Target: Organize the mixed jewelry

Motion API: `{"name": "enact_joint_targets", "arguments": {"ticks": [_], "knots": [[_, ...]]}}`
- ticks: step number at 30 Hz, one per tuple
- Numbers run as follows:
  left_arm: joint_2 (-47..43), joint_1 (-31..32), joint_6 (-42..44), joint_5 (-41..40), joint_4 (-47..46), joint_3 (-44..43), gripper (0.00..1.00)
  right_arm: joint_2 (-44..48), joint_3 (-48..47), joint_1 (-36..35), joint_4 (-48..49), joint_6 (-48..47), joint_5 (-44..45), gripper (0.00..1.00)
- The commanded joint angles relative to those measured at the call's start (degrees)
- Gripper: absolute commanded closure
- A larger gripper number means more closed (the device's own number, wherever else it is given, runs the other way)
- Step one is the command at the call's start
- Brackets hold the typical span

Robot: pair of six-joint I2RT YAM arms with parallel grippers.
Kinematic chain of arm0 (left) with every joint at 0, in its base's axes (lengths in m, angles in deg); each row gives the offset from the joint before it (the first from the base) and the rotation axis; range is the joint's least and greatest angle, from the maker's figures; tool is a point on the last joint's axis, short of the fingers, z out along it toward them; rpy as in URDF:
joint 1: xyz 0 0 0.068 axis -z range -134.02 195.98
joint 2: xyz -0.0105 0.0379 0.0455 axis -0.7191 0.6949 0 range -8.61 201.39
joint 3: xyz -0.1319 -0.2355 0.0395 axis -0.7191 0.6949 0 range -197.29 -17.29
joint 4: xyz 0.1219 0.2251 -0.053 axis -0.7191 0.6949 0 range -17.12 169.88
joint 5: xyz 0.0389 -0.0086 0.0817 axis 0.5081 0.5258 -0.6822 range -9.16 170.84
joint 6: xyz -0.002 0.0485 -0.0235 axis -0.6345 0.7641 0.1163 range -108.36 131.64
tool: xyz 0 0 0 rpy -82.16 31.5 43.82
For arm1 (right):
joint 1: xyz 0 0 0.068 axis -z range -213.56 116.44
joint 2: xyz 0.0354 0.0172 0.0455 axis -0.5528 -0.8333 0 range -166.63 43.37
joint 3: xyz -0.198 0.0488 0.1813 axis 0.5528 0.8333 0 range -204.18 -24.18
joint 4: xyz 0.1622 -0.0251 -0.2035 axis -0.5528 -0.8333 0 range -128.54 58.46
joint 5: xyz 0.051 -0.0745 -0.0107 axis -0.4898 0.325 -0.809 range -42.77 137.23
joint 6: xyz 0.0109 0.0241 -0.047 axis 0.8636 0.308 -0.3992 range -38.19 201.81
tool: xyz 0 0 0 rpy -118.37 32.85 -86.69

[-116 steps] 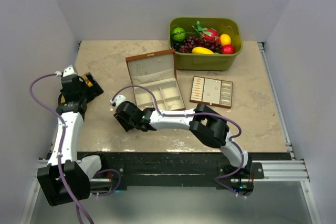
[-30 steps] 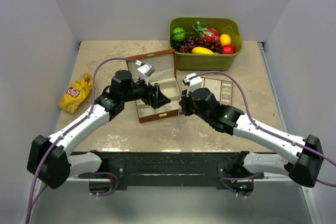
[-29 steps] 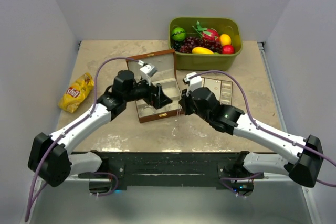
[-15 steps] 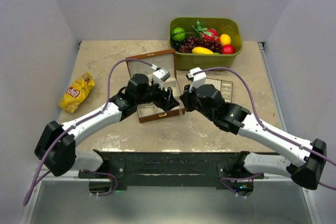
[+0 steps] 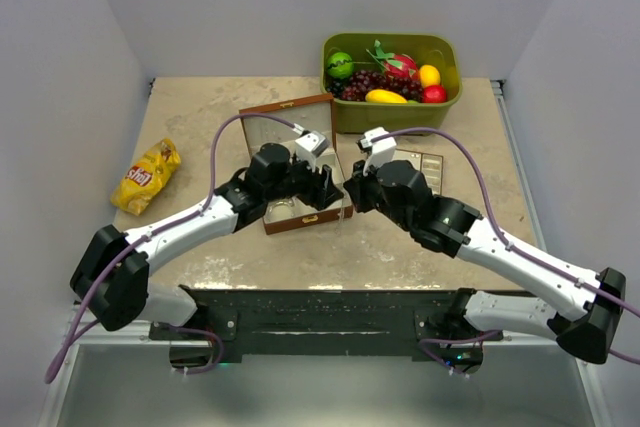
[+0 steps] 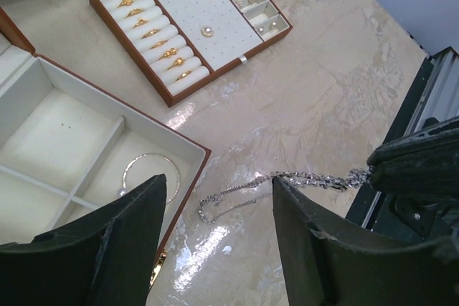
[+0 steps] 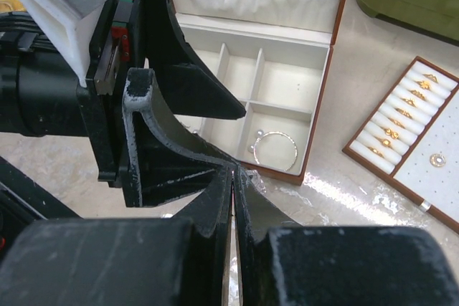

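My right gripper (image 7: 234, 171) is shut on one end of a fine silvery chain (image 6: 287, 179). The chain trails down from it to a small loop (image 6: 204, 213) just off the front corner of the brown wooden box (image 6: 188, 150). My left gripper (image 6: 216, 183) is open and empty, its jaws wide on either side of the chain, above it. In the top view both grippers, left (image 5: 328, 190) and right (image 5: 350, 197), meet at the box's front right corner. A silvery hoop bracelet (image 6: 150, 173) lies in the box's front compartment and also shows in the right wrist view (image 7: 274, 150).
A flat brown-edged cream tray (image 6: 237, 59) with gold rings and earrings lies right of the box (image 5: 290, 217), partly under my right arm in the top view (image 5: 432, 175). A green bin of fruit (image 5: 390, 112) stands at the back. A yellow snack bag (image 5: 147, 175) lies left.
My left gripper has moved right across the box to the right gripper. The right gripper, holding the chain, has moved up and far right to the box's front right corner.
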Motion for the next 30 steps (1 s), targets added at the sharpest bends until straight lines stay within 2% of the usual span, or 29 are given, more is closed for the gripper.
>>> {"name": "enact_joint_targets", "arguments": {"ticks": [1, 10, 13, 17, 20, 22, 30], "knots": [[0.0, 0.6, -1.1, -2.2, -4.3, -0.4, 0.36, 1.8, -2.8, 0.2, 1.1, 0.0, -0.7, 0.95], [1.0, 1.8, -1.8, -1.5, -5.3, 0.2, 0.36, 1.5, -3.4, 0.2, 1.8, 0.1, -0.6, 0.95], [-0.7, 1.8, -2.0, -4.5, -4.2, 0.8, 0.36, 1.4, -3.5, 0.2, 1.2, 0.0, 0.3, 0.95], [-5.5, 1.8, -2.8, -15.2, -2.7, 2.6, 0.32, 1.3, -3.4, 0.2, 0.8, 0.1, 0.6, 0.95], [-8.8, 1.8, -2.4, -19.4, -1.6, 3.7, 0.28, 1.3, -3.3, 0.2, 1.0, 0.3, 0.4, 0.95], [-10.5, 1.8, -2.2, -19.6, -2.0, 4.2, 0.27, 1.1, -3.2, 0.3, 1.1, 0.2, 0.5, 0.95], [-10.9, 1.9, -1.2, -9.9, -7.4, 7.8, 0.29, 0.2, -3.5, 0.2, 1.8, 0.2, 0.0, 0.95]]}}
